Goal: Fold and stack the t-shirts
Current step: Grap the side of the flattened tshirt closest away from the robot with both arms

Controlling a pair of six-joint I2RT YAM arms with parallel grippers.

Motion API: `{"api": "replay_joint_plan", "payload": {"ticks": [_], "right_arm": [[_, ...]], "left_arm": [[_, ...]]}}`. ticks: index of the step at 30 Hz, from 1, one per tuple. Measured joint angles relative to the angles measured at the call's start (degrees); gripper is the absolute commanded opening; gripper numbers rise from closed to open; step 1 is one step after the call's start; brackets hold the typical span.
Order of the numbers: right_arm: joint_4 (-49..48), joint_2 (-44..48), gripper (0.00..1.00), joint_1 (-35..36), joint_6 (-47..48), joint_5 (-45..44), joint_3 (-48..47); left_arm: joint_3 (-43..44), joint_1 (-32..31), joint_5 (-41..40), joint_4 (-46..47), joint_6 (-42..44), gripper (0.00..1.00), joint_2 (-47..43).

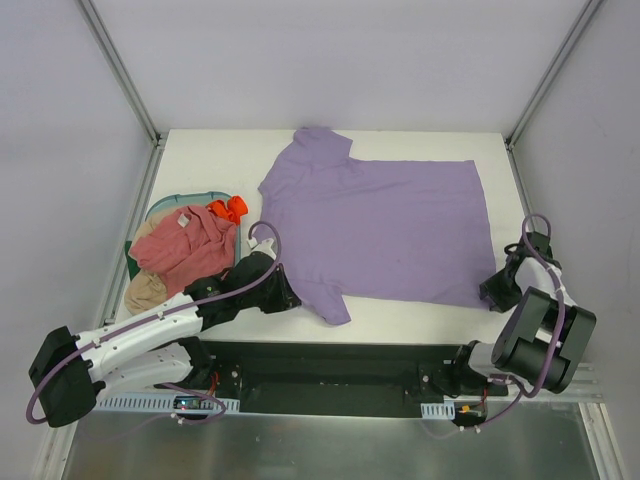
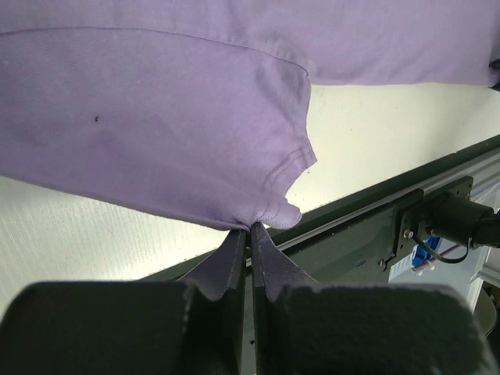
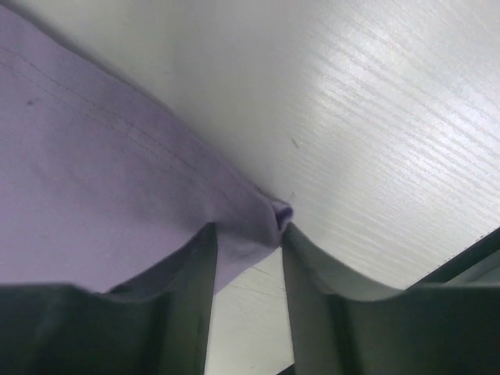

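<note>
**A:** How far had the folding got?

**B:** Barely begun, by my judgement. The lavender-purple cloth short-sleeved t-shirt (image 1: 390, 230) lay spread mostly flat on the white desk (image 1: 470, 145), just to the right of the teal oval plastic basket (image 1: 178, 201); no fold showed in it, and no stack stood anywhere.

**A:** And the other two?

**B:** The dusty pink-red cloth t-shirt (image 1: 185, 245) was crumpled in a heap on top of the basket; the tan-beige cloth t-shirt (image 1: 145, 290) was bunched under it at the basket's near end. Neither was laid out, so three folds and the stacking were all left to do.

**A:** What of the hands?

**B:** The left hand (image 2: 251, 228) had its fingers pressed together on the lavender cloth's edge by the near sleeve, on the side of the shirt towards the basket; it was pinching the cloth. The right hand (image 3: 248, 230) sat at the near hem corner, the end of the shirt farthest from the basket. Its fingers stood narrowly apart with the bunched corner between them; whether they truly clamped it I could not tell.

**A:** So which step was it?

**B:** Taking hold of the near edge for a first fold, I judged; the cloth lay flat on the desk at the right hand's end, but was already lifted at the left hand's.
</note>
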State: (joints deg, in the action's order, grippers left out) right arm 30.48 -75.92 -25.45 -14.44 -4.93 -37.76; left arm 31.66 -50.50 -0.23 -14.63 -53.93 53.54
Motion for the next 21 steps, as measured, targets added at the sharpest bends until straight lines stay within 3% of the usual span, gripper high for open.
{"api": "replay_joint_plan", "payload": {"ticks": [5,21], "right_arm": [[-0.4,-0.5,0.01,-0.3,0.5,0.0,-0.3],[-2.5,2.7,0.00,0.7,2.6,10.2,-3.2]], "left_arm": [[0.0,0.9,0.0,0.3,0.0,0.00,0.0],[4.8,7.2,0.3,0.5,3.6,0.00,2.5]]}}
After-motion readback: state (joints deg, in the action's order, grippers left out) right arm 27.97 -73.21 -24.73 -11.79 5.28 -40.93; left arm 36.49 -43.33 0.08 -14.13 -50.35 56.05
